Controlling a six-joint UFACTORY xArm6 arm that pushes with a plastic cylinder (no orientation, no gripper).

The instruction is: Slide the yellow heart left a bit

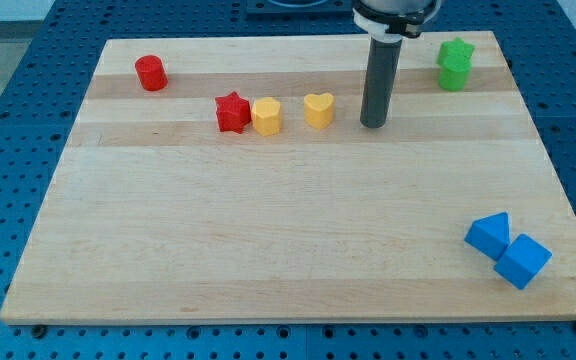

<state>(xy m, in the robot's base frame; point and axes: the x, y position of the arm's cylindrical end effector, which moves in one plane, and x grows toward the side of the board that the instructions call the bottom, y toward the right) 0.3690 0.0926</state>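
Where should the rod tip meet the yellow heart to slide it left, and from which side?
No gripping here: my tip can only push. Best contact is probably the yellow heart's side facing the view's right, centred. My tip already stands just right of it, apart. The yellow hexagonal block lies close on the left.

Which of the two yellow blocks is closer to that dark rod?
The yellow heart, just left of my tip; the other yellow block sits farther left, touching the red star.

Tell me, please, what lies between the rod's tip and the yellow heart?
Nothing: in the camera view, only bare wood separates my tip from the yellow heart, which sits just to its left.
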